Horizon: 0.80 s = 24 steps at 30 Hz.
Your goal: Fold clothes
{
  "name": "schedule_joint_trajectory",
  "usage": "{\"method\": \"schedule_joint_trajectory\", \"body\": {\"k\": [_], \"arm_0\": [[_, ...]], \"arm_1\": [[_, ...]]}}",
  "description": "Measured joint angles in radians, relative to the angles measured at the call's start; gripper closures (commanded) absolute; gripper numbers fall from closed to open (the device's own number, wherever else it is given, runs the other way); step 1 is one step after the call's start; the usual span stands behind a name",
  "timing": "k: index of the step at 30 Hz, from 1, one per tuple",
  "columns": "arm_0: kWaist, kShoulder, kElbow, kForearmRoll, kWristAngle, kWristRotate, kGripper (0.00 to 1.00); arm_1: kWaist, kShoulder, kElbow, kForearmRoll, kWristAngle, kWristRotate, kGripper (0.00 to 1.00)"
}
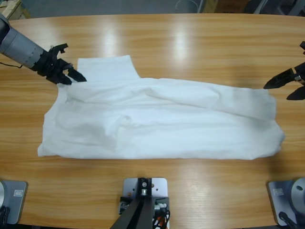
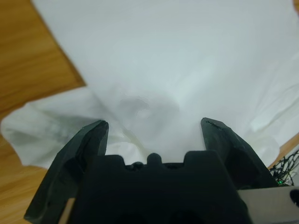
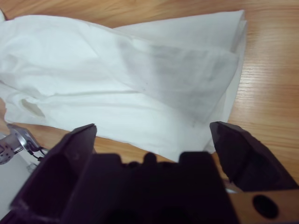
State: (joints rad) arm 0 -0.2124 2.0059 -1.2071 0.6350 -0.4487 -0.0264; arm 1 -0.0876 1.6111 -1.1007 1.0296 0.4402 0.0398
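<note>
- White T-shirt (image 1: 162, 121) lies nearest the high camera, spread across the middle of the wooden table (image 1: 190, 43), long axis running left to right, lower edge toward the bottom of the frame.
- Shirt is partly folded: a long ridge of doubled fabric runs from centre to the right end, and a flat rectangular flap sticks out toward the upper left.
- Left end is rumpled, with soft creases and a small pucker near centre-left.
- Left gripper (image 1: 71, 76) comes in from the upper left on a silver-grey arm, tips at the shirt's upper-left corner beside the flap.
- Left wrist view: left gripper (image 2: 154, 128) has its jaws spread wide, white cloth filling the gap and the frame beyond. Nothing pinched; whether the tips touch the fabric, can't tell.
- Right gripper (image 1: 286, 86) sits at the right edge of the high view, over bare wood, apart from the shirt's right end.
- Right wrist view: right gripper (image 3: 154, 133) has its jaws wide apart and holds nothing; T-shirt (image 3: 117, 79) lies ahead of it across the frame, with a greyish shaded fold near centre-right.
- Glare streaks on the tabletop along the upper part of the high view.
</note>
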Motion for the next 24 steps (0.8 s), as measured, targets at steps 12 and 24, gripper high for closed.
{"method": "schedule_joint_trajectory", "body": {"k": [12, 24], "arm_0": [[-0.012, 0.000, -0.044, 0.000, -0.018, 0.000, 0.227], [-0.023, 0.039, -0.044, 0.000, -0.018, -0.003, 0.228]], "arm_1": [[0.000, -0.003, 0.003, 0.000, 0.000, 0.000, 0.000], [0.000, -0.003, 0.003, -0.004, 0.000, 0.000, 0.000]]}}
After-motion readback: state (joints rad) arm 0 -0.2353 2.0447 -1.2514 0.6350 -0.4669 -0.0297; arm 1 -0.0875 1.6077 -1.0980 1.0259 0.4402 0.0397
